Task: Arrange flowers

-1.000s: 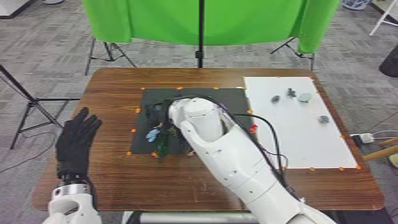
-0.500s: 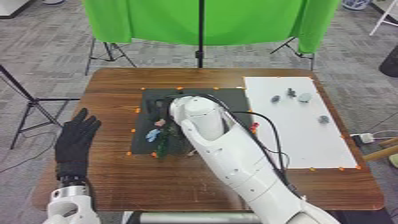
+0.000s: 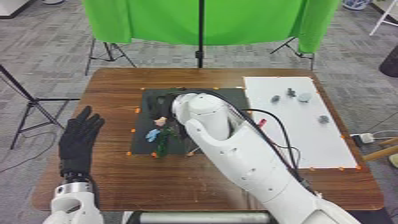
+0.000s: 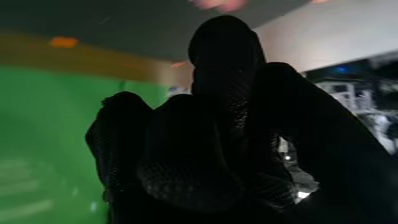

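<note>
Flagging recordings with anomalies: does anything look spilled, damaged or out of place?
Nothing spilled or damaged that I can see. Slightly odd: a red item near the white sheet's left edge, apart from the grey pieces; its identity is unclear.

- Brown wooden table [image 3: 114, 95] beneath everything
- Dark mat [image 3: 147, 114] lying flat near its middle
- White sheet [image 3: 330, 145] flat on the tabletop, at 2 to 3 o'clock
- Orange markers [image 3: 179, 88] around mat and sheet
- Green cloth [image 3: 160, 25] hanging beyond the far edge, at 12 o'clock
- Black pole [image 3: 200, 40] upright in front of the cloth, also 12 o'clock
- Black tripod [image 3: 33, 101] on the floor at 10 o'clock
- Grey carpet [image 3: 44, 45] all round
</note>
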